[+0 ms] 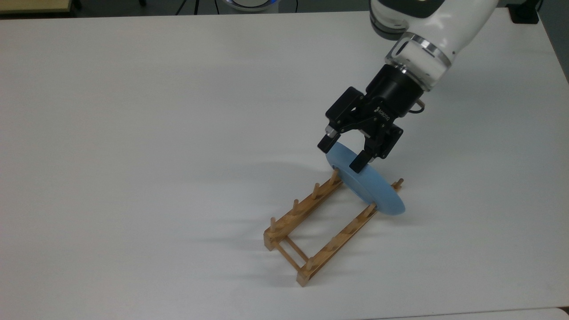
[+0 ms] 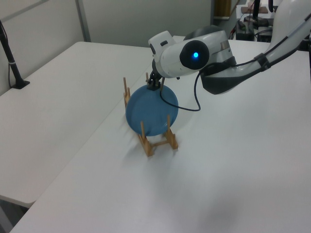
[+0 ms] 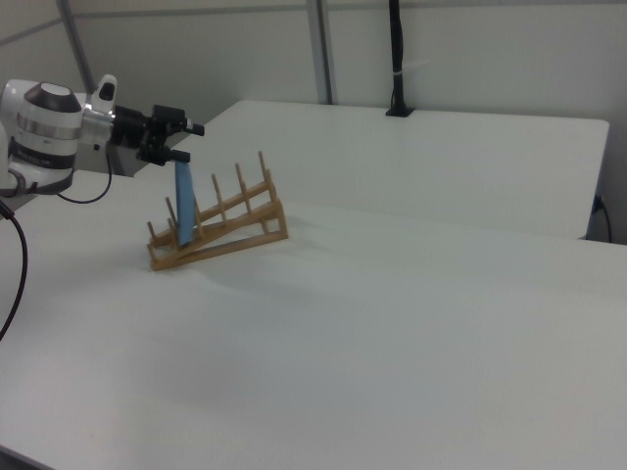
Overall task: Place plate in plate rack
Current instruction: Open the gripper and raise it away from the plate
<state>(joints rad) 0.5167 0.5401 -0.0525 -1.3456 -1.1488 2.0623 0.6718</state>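
The light-blue plate [image 1: 373, 189] stands nearly upright at the far end of the light-wood plate rack [image 1: 311, 209], between its last two pairs of pegs. My gripper [image 1: 340, 155] is open at the plate's top rim. In the left view the plate [image 2: 149, 111] faces the camera, inside the rack [image 2: 158, 141], with the gripper [image 2: 154, 85] above it. Seen edge-on in the right view, the plate [image 3: 183, 208] stands below the gripper [image 3: 179, 143], and its lower edge is down among the pegs at the left end of the rack [image 3: 235, 227].
The rack stands on a wide white table [image 1: 155, 133]. A black post [image 3: 396, 59] is clamped at the table's far edge in the right view, and a similar post [image 2: 12, 63] stands at the left view's left. A black cable [image 2: 197, 99] loops from the arm.
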